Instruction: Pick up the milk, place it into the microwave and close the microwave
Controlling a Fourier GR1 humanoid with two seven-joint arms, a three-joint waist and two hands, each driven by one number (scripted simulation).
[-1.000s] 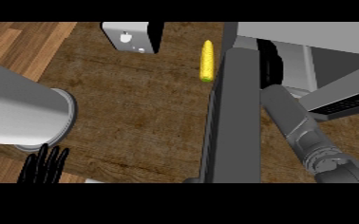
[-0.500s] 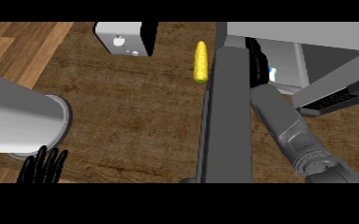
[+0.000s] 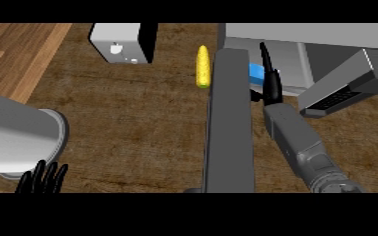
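Open microwave door seen edge-on as a long grey slab running down the middle of the brown counter, taken here as the landmark. Just right of the door's far end, a small patch of blue — likely the milk carton — sitting at the mouth of the microwave, mostly hidden by the door and the hand. Right hand close beside the door's right face, black fingers extended straight and narrow toward the microwave cavity, lying against the blue patch; whether curled round it, impossible to tell. Grey right forearm slanting away from there toward the lower right of the door. Corn cob, yellow, lying on the counter just left of the door's far end, lengthwise alongside it. Further left of the door, well apart, a white and black boxy appliance at the counter's far edge. Left hand well to the door's lower left, fingers up and relaxed, spread apart, holding nothing, with a large light-grey round container just above it.
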